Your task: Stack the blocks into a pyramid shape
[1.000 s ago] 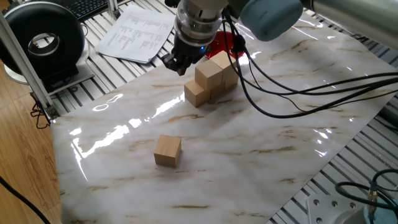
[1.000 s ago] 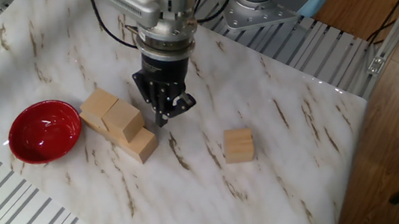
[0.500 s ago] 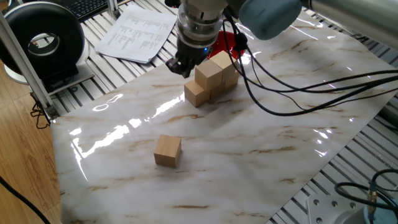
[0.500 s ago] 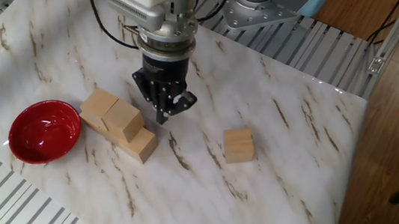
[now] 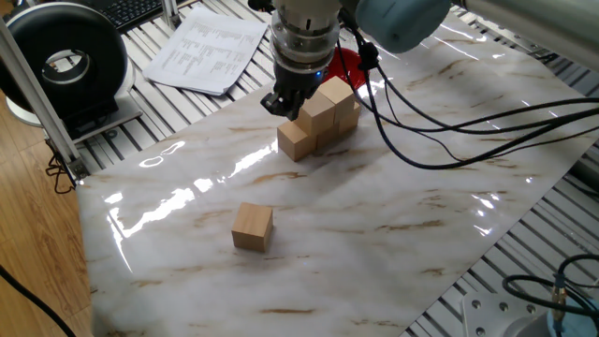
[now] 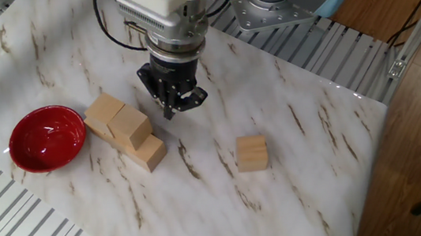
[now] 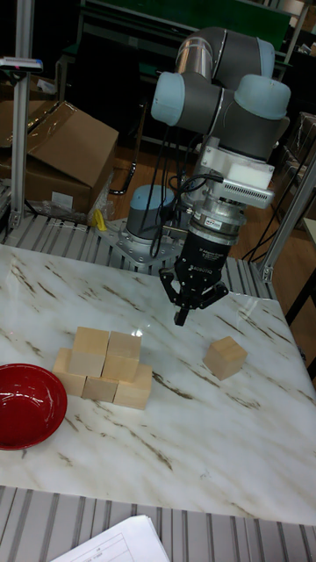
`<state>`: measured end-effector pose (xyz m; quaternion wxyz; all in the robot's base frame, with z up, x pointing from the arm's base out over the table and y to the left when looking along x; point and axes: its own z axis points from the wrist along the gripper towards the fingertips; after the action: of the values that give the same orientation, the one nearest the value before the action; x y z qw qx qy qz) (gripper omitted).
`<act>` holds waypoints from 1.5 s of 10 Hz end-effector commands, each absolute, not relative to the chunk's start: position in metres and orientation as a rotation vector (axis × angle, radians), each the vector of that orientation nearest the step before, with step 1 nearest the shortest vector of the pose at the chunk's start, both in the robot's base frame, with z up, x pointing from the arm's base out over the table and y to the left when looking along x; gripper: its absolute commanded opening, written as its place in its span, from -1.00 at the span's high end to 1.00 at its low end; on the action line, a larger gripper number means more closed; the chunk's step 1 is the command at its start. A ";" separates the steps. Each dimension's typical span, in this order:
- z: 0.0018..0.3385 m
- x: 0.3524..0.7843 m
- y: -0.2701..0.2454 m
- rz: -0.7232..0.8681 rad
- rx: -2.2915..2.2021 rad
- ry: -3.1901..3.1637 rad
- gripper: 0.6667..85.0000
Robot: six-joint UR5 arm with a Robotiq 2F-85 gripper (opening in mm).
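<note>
Five tan blocks form a stack (image 5: pixel 314 116) (image 6: pixel 128 131) (image 7: pixel 104 364), with three in the bottom row and two on top. It stands just in front of the red bowl. A single loose block (image 5: pixel 252 227) (image 6: pixel 252 153) (image 7: pixel 226 357) sits apart on the marble table. My gripper (image 5: pixel 284 106) (image 6: pixel 181 105) (image 7: pixel 193 306) hangs above the table beside the stack. It is on the side facing the loose block and touches neither. Its fingers are closed and hold nothing.
The red bowl (image 6: pixel 47 137) (image 7: pixel 26 406) sits at the stack's far end from the gripper, and the arm partly hides the bowl (image 5: pixel 348 64) in one fixed view. Papers (image 5: pixel 206 45) and a black round device (image 5: pixel 65 61) lie beyond the table edge. Cables trail from the wrist.
The gripper has drifted slightly along the stack, still empty. The blocks and the bowl have not moved.
</note>
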<state>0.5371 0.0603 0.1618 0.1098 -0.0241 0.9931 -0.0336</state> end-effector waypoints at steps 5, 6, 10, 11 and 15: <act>0.167 0.547 0.106 0.177 0.012 2.876 0.99; 0.171 0.551 0.123 0.273 0.018 2.853 0.99; 0.170 0.542 0.131 0.323 0.033 2.882 0.99; 0.171 0.539 0.139 0.369 0.021 2.888 0.99; 0.178 0.522 0.163 0.326 0.053 2.948 0.99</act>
<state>0.5288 0.1415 0.1714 0.0976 0.0052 0.9897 0.1050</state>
